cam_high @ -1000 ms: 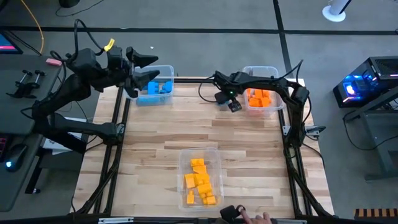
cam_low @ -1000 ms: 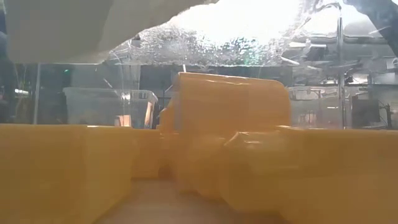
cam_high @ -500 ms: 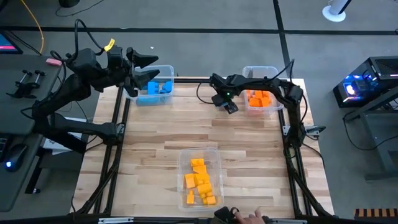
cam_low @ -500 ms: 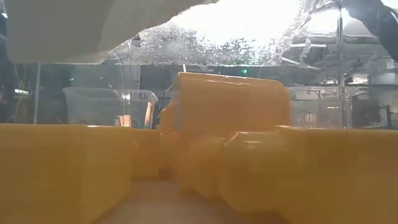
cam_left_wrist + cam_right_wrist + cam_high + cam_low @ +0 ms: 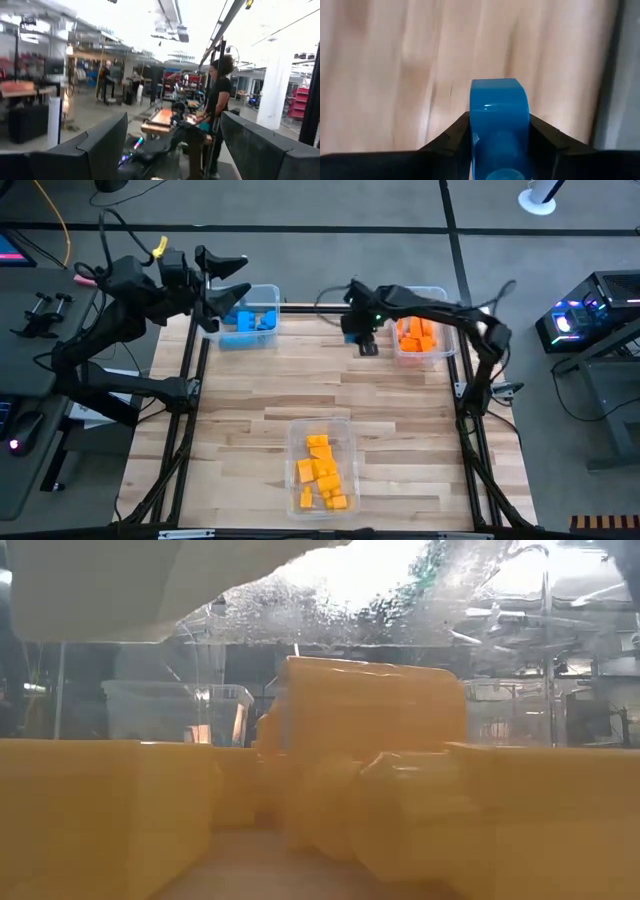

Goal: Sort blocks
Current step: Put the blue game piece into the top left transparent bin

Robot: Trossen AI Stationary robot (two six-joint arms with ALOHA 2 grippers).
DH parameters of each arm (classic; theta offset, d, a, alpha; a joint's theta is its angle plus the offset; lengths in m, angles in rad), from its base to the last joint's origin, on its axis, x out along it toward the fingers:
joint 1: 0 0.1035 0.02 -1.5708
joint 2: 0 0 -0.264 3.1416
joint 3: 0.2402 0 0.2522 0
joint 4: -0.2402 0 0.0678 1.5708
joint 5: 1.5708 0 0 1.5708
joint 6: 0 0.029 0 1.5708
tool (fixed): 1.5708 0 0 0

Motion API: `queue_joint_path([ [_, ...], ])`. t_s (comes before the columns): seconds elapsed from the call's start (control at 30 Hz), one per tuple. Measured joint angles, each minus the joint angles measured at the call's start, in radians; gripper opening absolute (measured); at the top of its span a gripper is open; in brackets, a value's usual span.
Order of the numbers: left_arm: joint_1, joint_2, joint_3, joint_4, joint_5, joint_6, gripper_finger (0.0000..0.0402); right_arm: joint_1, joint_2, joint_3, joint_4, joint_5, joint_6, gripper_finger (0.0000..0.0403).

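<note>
While my right gripper (image 5: 499, 150) pinches blue block (image 5: 499, 112) — blue bin (image 5: 248, 322) lies leftward, nearer left gripper (image 5: 232, 278), fingers apart.

Pale wooden plank tabletop (image 5: 250, 410), dark metal frame rails along edges.

Lying directly on it:
- Clear plastic rectangular bin (image 5: 274, 293), far left corner, holding blue toy bricks (image 5: 250, 319).
- Clear plastic rectangular bin (image 5: 441, 296), far right corner, holding orange toy bricks (image 5: 418, 337).
- Clear plastic rectangular bin (image 5: 349, 430), near edge, centre, holding yellow-orange toy bricks (image 5: 322, 472).

Bins well apart from one another.
</note>
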Motion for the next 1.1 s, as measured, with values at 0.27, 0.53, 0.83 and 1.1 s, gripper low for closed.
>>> queue_joint_path([
  [0.27,0.01,0.0,0.0,0.038,-0.008,0.022,0.0307,0.156,-0.055,0.03,0.582,-0.044,0.349,0.0132],
  [0.53,0.011,0.0,0.0,-0.009,0.014,-0.056,0.0307,0.212,0.105,0.03,1.174,0.107,0.681,0.0132],
  [0.83,0.01,0.0,0.0,-0.027,0.187,-0.163,0.0307,0.203,0.345,0.211,1.349,0.174,0.829,0.0132],
  [1.1,0.01,-0.001,0.0,-0.027,0.191,-0.232,0.0307,0.191,0.629,0.661,1.074,0.174,0.885,0.0189],
])
